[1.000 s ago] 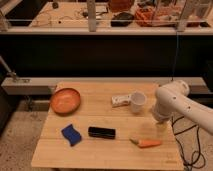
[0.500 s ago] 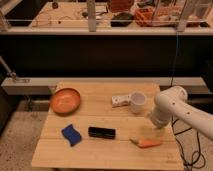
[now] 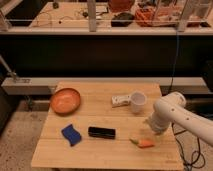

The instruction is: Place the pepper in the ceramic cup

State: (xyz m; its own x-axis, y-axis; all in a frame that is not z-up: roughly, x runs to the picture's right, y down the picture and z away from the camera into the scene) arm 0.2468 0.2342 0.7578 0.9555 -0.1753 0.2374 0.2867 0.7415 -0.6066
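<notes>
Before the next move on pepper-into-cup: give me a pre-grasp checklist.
1. Pepper lying free on the table, not held: ok.
2. Gripper open, low at the table's right side, just above the pepper: ok.
3. Gripper squared over the pepper: cannot tell, the arm covers it.
4. Ceramic cup upright, mouth uncovered: ok.
5. Cup empty inside: cannot tell.
6. Room around the cup: white block lies close on its left; touching or not: cannot tell.
</notes>
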